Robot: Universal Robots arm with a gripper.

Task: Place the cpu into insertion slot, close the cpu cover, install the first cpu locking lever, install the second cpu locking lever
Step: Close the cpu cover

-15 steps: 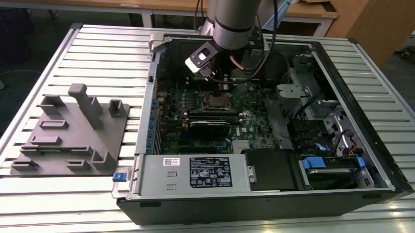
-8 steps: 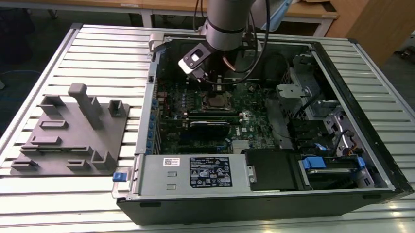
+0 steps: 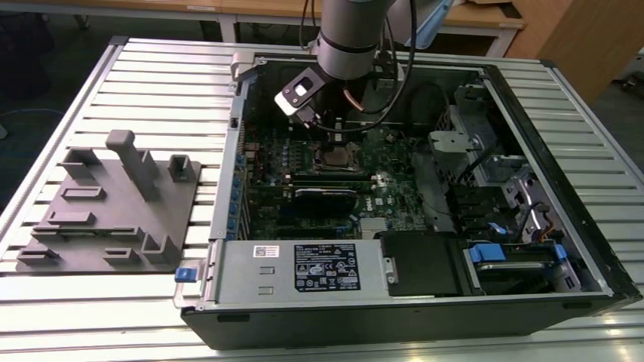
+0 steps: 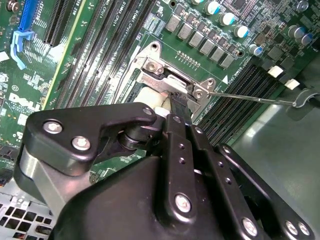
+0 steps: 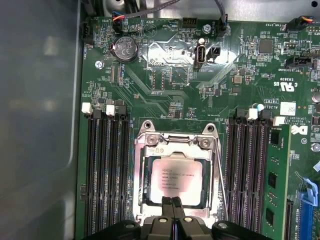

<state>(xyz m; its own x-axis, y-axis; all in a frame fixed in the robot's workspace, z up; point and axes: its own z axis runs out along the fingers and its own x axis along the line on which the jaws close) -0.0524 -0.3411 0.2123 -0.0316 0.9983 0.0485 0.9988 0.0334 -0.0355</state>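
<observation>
Cpu [image 5: 176, 177] under cpu cover [image 5: 175, 149] | memory slots [image 5: 105, 170] flanking | fingers [image 5: 167, 207] together

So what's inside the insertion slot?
The cpu lies in the insertion slot, silvery face showing through the cut-out of the cpu cover. The gripper hides one edge; the socket floor beneath is covered.

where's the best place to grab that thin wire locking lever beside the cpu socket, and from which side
Probably its curled free end. Most of the locking lever is thin straight wire reaching out away from the cpu cover, hard to pinch, while the curl juts clear past the memory slots. Come down from above with the pincer set across the wire.
</observation>
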